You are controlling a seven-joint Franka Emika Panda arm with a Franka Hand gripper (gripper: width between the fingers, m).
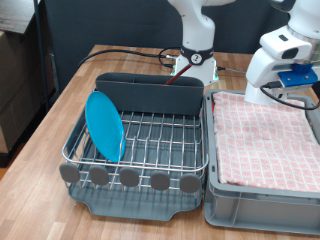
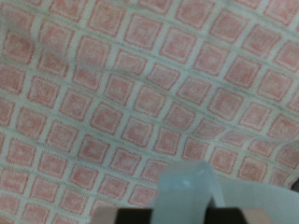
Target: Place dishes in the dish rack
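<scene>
At the left of the exterior view, the wooden table (image 1: 40, 120) shows a warm, smooth grain. On it sits the rack (image 1: 140, 145), a grid of thin silver wire with a row of round grey tabs (image 1: 130, 178) along its lower edge and a grey tray (image 1: 140, 203) jutting out below. The plate (image 1: 104, 125), round, flat and glossy light blue, stands on edge in the rack's left part, leaning slightly. Across the rack's upper end runs the caddy (image 1: 150, 93), dark grey with tall smooth walls; a slim reddish-brown spoon (image 1: 180, 70) pokes up from its right end.

Right of the rack, touching it, is a grey plastic crate (image 1: 260, 205), covered by a soft pink-checked cloth (image 1: 265, 135). The gripper (image 1: 285, 78), white with a blue part, hangs over the crate's upper right corner; I cannot tell how wide its fingers stand. The wrist view is filled with the cloth's (image 2: 140, 84) woven squares, with a blurred pale shape at the lower edge.
</scene>
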